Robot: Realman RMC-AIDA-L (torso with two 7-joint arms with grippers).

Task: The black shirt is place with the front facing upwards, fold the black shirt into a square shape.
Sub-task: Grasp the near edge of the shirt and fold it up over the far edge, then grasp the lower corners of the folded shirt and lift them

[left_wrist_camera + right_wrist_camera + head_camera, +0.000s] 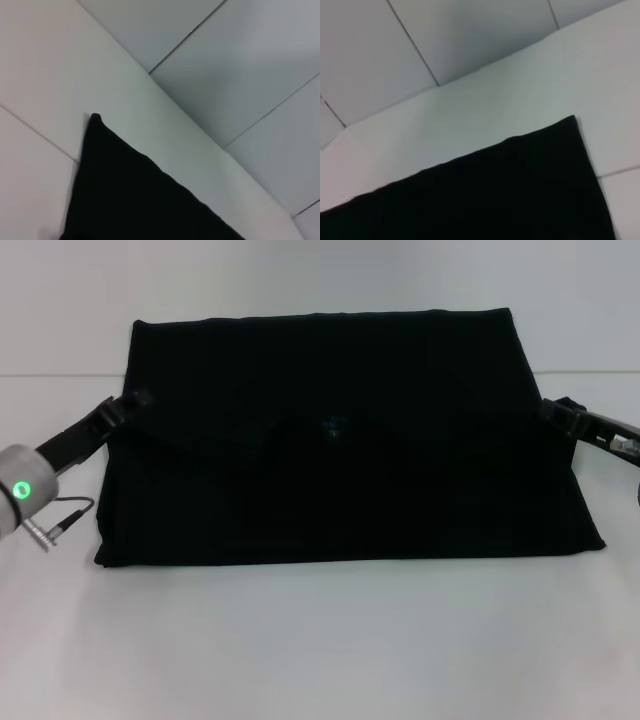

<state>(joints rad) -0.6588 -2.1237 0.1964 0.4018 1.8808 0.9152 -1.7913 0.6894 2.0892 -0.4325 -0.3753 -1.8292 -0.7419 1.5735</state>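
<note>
white table [320, 640], black shirt [340, 440] (matte rectangle), grippers at its sides

Head camera overlooks the black shirt [340, 440]; wrist cameras see its corners.

My two arms, grey casing tipped with black

My left arm [25, 490] wears a rounded light-grey casing with a small glowing green ring light, a metal plug and a thin dark cable looping beside it; its left gripper [125, 407] is matte black, angular and slim. My right gripper [560, 415] is black too, with grey and white parts behind it.
</note>
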